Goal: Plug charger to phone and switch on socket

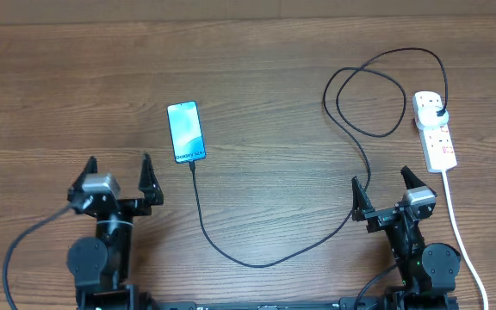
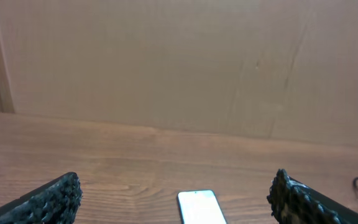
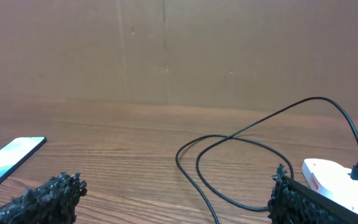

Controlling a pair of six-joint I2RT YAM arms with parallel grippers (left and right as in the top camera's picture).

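Overhead, the right gripper (image 1: 381,178) hovers low at the near edge of the table (image 1: 257,52) with its jaws spread wide and nothing between them; the left gripper (image 1: 119,164) is just as wide apart and empty. Ahead of the right gripper and a little to its right lies the socket (image 1: 436,133), its white cord trailing back past that arm. The charger (image 1: 261,265) at the strip's far end has the cable's black plug (image 1: 440,113) seated in it. Its cable loops ahead of the gripper, then sweeps across to the near end of the phone (image 1: 186,131), which lies lit just ahead of the left gripper. The tip seems to meet the phone there, though seating cannot be confirmed. The switch looks like the remaining step. The right arm is best placed for it: bring the jaws together, clear the cable loop, and press straight down beside the occupied outlet so the strip does not slide. The strip's red marks are too small to read.
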